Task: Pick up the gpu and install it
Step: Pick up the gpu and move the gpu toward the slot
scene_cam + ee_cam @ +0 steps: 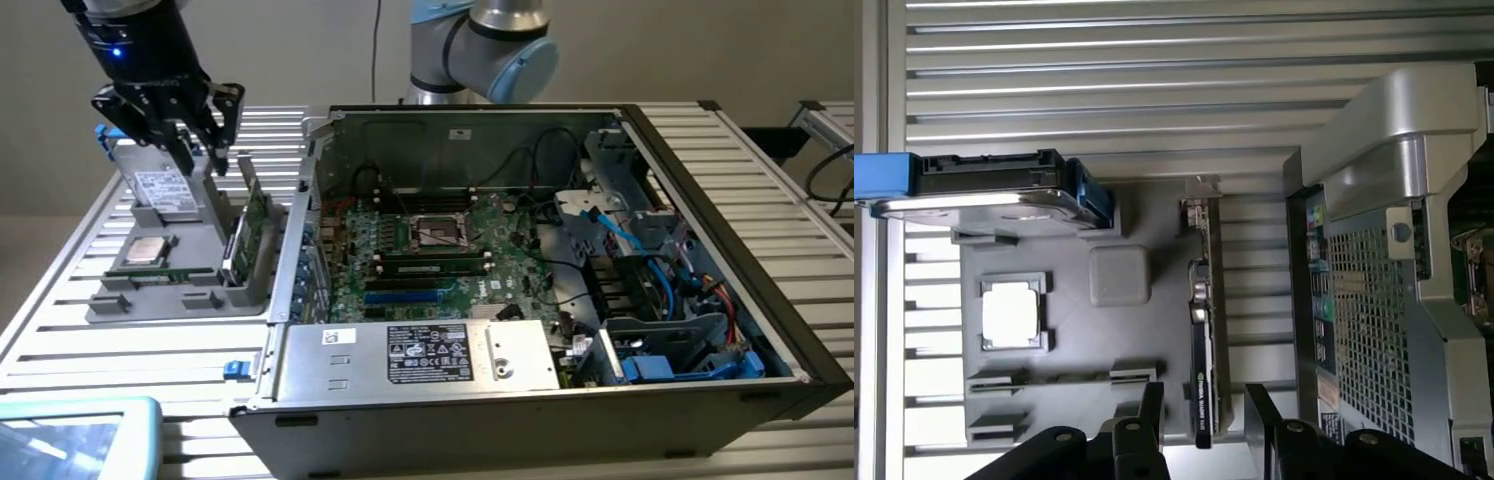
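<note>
above the grey tray (171,300), hand (198,150) spread apart and empty, gpu (248,228) on edge just below it

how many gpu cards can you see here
1. The gpu stands on edge in the gray tray beside the open computer case, with the open tool above it. None shows on the motherboard, though parts inside the case may be hidden.
</note>
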Robot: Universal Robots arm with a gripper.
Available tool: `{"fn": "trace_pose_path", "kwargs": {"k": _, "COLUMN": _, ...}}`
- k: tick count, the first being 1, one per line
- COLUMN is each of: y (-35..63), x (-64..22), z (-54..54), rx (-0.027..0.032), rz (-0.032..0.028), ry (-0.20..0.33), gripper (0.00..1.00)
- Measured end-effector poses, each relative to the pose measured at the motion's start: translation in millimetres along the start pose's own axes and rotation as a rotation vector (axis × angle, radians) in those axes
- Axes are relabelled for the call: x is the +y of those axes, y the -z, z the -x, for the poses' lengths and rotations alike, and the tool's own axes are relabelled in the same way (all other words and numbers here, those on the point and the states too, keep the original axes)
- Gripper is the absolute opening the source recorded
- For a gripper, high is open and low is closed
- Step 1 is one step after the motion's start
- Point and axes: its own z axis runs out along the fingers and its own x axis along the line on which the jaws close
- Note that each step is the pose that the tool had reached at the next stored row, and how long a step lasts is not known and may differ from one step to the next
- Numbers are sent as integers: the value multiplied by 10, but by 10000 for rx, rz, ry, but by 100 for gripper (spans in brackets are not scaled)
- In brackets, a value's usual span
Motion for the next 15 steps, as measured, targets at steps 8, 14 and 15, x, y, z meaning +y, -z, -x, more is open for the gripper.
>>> {"fn": "trace_pose_path", "kwargs": {"k": 8, "y": -143, "x": -14, "z": -2, "rx": 5, "rz": 106, "ry": 3, "gripper": 45}}
{"fn": "trace_pose_path", "kwargs": {"k": 14, "y": -252, "x": -37, "z": -3, "rx": 7, "rz": 111, "ry": 18, "gripper": 45}}
{"fn": "trace_pose_path", "kwargs": {"k": 15, "y": -269, "x": -41, "z": -4, "rx": 9, "rz": 111, "ry": 22, "gripper": 45}}
